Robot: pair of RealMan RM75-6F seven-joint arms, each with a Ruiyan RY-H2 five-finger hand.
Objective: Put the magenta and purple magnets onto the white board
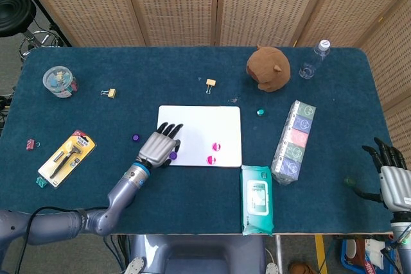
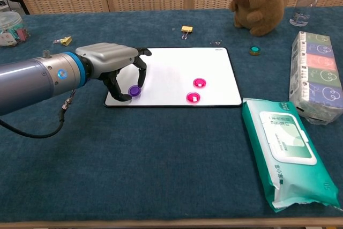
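The white board [image 1: 205, 123] [image 2: 177, 63] lies mid-table with two magenta magnets [image 1: 217, 147] [image 1: 210, 159] [image 2: 199, 82] [image 2: 192, 97] on its near right part. My left hand [image 1: 159, 147] [image 2: 113, 64] is over the board's near left corner and pinches a purple magnet [image 1: 173, 155] [image 2: 134, 90] just above or on the board; I cannot tell if it touches. A second purple magnet [image 1: 135, 138] lies on the cloth left of the board, hidden in the chest view. My right hand [image 1: 390, 174] hovers at the table's far right edge, fingers spread, holding nothing.
A brown plush [image 1: 268, 67], a water bottle [image 1: 314, 59] and a green magnet [image 1: 261, 112] sit behind and right of the board. A tissue pack [image 1: 294, 140] and wet wipes [image 1: 257, 198] lie to its right. Binder clips [image 1: 210, 83] [image 1: 108, 93], a jar [image 1: 58, 81] and a razor pack [image 1: 67, 157] are on the left.
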